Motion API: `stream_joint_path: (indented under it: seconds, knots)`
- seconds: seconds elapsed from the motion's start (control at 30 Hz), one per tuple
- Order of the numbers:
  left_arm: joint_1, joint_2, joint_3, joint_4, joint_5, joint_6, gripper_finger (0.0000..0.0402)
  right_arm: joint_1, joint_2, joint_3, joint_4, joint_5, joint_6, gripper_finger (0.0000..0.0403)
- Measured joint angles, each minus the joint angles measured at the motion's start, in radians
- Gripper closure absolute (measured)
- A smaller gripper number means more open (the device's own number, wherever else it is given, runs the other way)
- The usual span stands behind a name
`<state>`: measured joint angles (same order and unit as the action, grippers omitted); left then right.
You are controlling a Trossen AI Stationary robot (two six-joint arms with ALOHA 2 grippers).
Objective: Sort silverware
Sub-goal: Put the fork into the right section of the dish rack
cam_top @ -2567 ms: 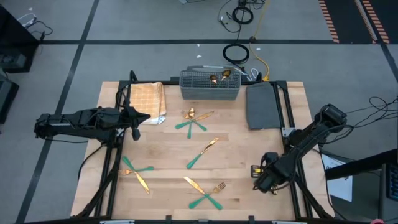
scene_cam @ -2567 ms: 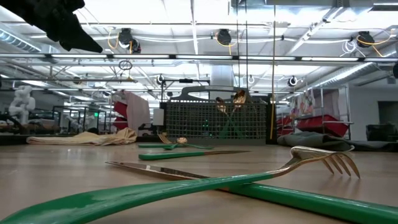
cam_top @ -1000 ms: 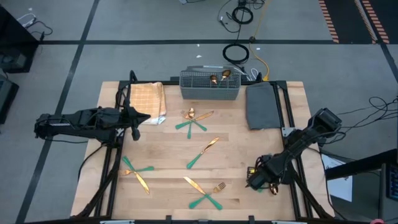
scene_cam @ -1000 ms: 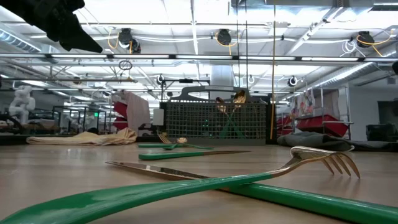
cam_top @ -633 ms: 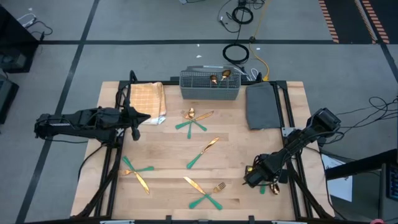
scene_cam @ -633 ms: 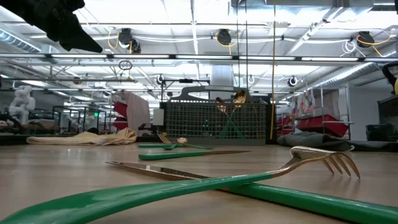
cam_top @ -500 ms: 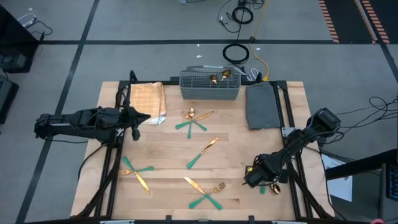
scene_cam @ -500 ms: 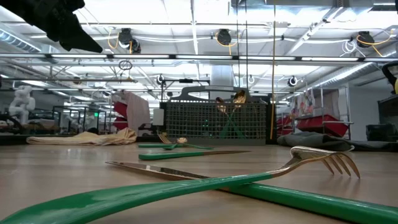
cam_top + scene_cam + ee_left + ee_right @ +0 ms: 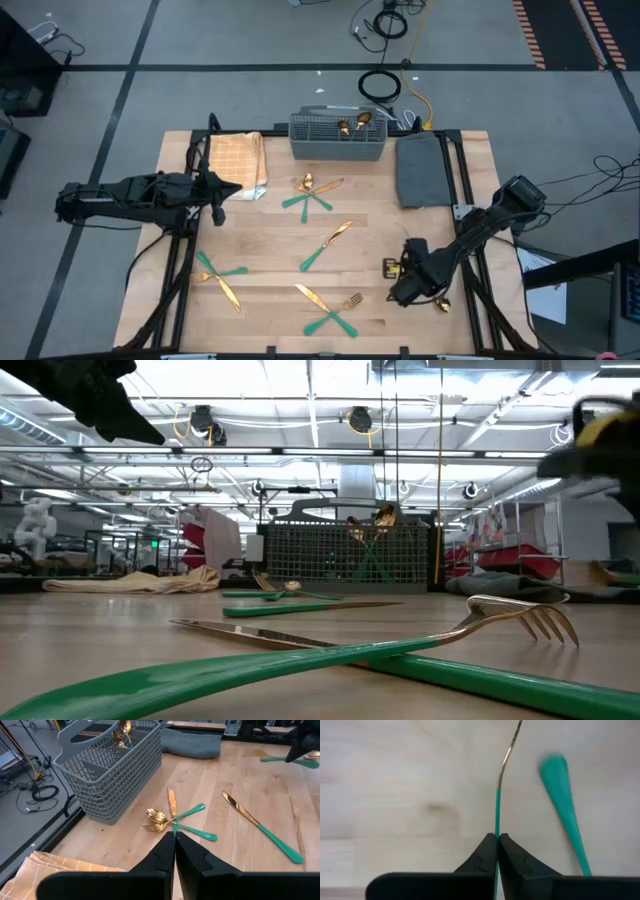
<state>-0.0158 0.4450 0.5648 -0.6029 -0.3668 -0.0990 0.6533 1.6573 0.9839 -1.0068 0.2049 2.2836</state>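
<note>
While left arm waits | right end effector has lifted utensil leftward

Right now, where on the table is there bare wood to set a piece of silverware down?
Bare wood lies between the tan checked cloth and the crossed teal-handled pair near the left front, and right of the lone gold knife, up to the grey mat. It is crowded by the grey slotted basket, the front crossed fork and knife, and the right end effector.

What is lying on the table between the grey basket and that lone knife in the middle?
Seen from above, a crossed pile of three pieces lies between the basket and the knife.
</note>
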Motion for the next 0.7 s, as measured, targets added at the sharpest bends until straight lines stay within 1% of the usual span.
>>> stream_joint_path:
  seconds: [0.13, 0.23, 0.4, 0.47, 0.53, 0.7]
  knots:
    - [0.000, 0.000, 0.000, 0.000, 0.000, 0.000, 0.0381, -0.015, -0.001, 0.060, -0.051, 0.132, -0.038, 0.0401]
    - [0.000, 0.000, 0.000, 0.000, 0.000, 0.000, 0.0381, -0.030, -0.001, 0.097, -0.097, 0.253, -0.076, 0.0401]
    - [0.000, 0.000, 0.000, 0.001, 0.000, 0.000, 0.0381, -0.098, -0.002, 0.125, -0.129, 0.543, -0.166, 0.0401]
    - [0.000, 0.000, 0.000, 0.001, 0.000, 0.000, 0.0381, -0.137, -0.002, 0.132, -0.128, 0.654, -0.208, 0.0402]
    - [0.000, 0.000, 0.000, 0.001, 0.000, 0.000, 0.0381, -0.187, -0.002, 0.141, -0.121, 0.736, -0.266, 0.0402]
    - [0.000, 0.000, 0.000, 0.001, 0.000, 0.000, 0.0381, -0.334, -0.003, 0.191, -0.111, 0.901, -0.470, 0.0402]
